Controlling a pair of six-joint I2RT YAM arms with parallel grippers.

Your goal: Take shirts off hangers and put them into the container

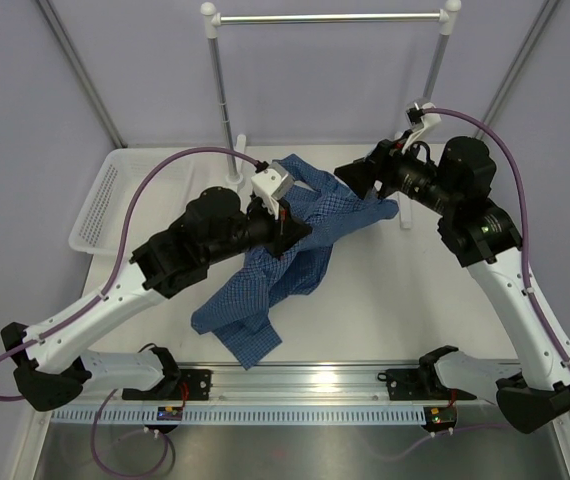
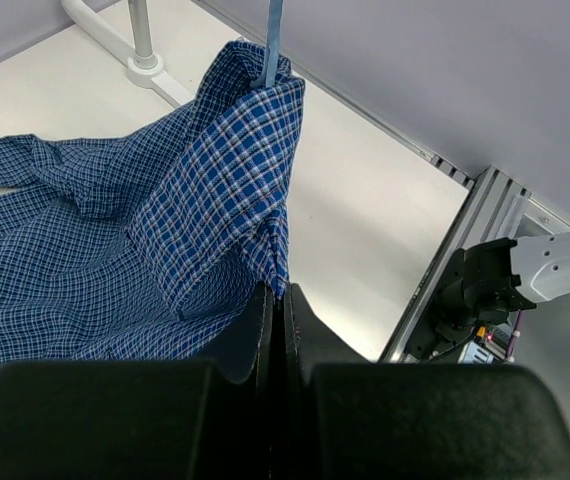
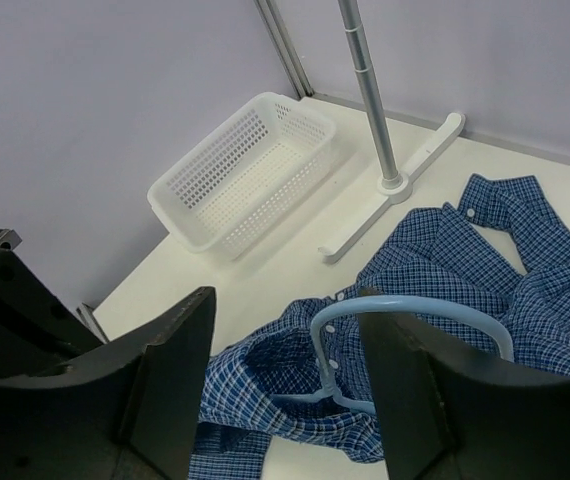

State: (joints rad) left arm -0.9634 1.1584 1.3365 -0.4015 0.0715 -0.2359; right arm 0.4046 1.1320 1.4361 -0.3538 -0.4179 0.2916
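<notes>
White tabletop [image 1: 415, 310], lilac walls [image 1: 165, 60]; left gripper [image 2: 281, 300] pinching shirt [image 2: 115, 250]; right gripper [image 3: 285, 335] spread near hanger [image 3: 415, 301] hook.

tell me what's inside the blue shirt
The light-blue hanger: its hook sticks out of the shirt. Most of its frame is hidden under the cloth.
</notes>
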